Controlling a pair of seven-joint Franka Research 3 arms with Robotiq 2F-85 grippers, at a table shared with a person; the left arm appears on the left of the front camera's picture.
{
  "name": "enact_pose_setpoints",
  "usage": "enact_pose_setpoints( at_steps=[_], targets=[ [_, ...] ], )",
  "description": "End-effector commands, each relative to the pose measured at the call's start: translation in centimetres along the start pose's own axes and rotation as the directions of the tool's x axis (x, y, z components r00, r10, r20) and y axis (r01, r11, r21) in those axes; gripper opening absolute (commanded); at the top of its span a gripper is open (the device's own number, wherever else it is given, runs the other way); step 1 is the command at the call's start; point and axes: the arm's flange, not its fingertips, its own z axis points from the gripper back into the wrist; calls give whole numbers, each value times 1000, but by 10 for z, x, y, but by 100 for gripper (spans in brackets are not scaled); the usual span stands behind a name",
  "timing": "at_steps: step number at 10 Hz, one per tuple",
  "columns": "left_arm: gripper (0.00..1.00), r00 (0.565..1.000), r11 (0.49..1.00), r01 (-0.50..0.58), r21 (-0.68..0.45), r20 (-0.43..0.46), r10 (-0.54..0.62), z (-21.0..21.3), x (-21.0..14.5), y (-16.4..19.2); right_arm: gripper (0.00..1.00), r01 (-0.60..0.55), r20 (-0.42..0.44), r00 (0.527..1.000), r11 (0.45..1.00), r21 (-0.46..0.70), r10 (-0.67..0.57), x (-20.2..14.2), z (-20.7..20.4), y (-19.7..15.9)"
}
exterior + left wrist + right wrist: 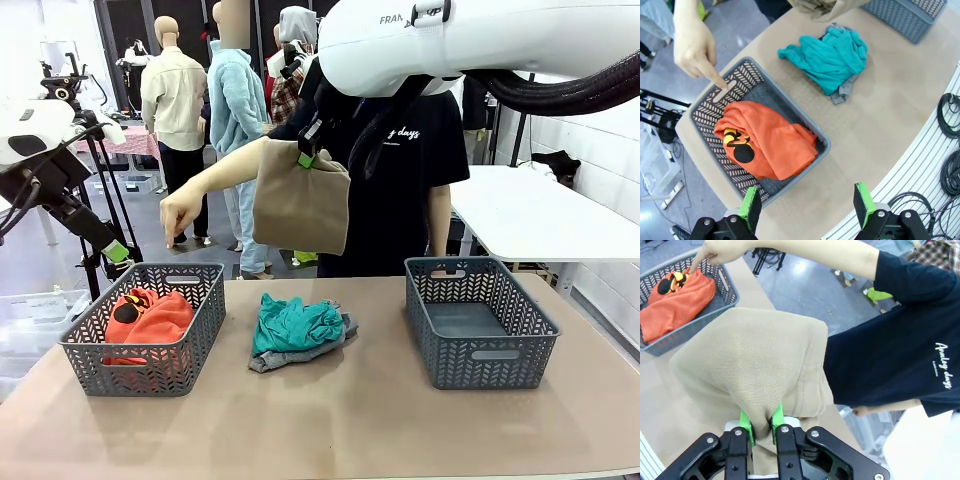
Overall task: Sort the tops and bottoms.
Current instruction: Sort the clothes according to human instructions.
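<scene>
My right gripper [308,150] [761,422] is shut on the tan-beige garment [300,200] [755,360], which hangs high over the middle of the table. The orange-red garment [150,318] [765,140] [675,297] lies in the left basket [140,360] [720,95]. A teal-green garment [295,325] [832,57] sits mid-table on top of a grey one [300,352] [842,92]. The person's hand [180,215] [695,47] [720,250] points a finger down at the left basket's far rim. My left gripper [118,252] [807,210] hovers open above that basket's left side, holding nothing.
A second grey basket [478,354] [910,15] stands on the right of the table. The person in a black T-shirt [400,190] stands at the far edge. A tripod [95,180] is off the table's left, a white table [530,210] at back right.
</scene>
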Motion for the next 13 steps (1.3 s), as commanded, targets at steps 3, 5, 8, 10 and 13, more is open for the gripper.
enact_pose_setpoints(
  at_steps=[3,5,8,10,13],
  targets=[
    [96,1000,1000,-11,-8,11,11,0,-1,0,0,5,2,1000,1000,-7,-5,3,2,-1],
    [96,1000,1000,0,0,0,0,0,0,0,0,5,2,1000,1000,-7,-5,3,2,-1],
    [96,995,999,35,0,89,-35,55,-43,31,0,5,2,1000,1000,-7,-5,3,2,-1],
    [96,998,999,29,39,52,-31,74,-72,45,0,5,2,1000,1000,-7,-5,3,2,-1],
    [96,992,999,-34,19,119,32,80,-93,43,0,-21,36,999,1000,18,20,20,-8,3]
  ],
)
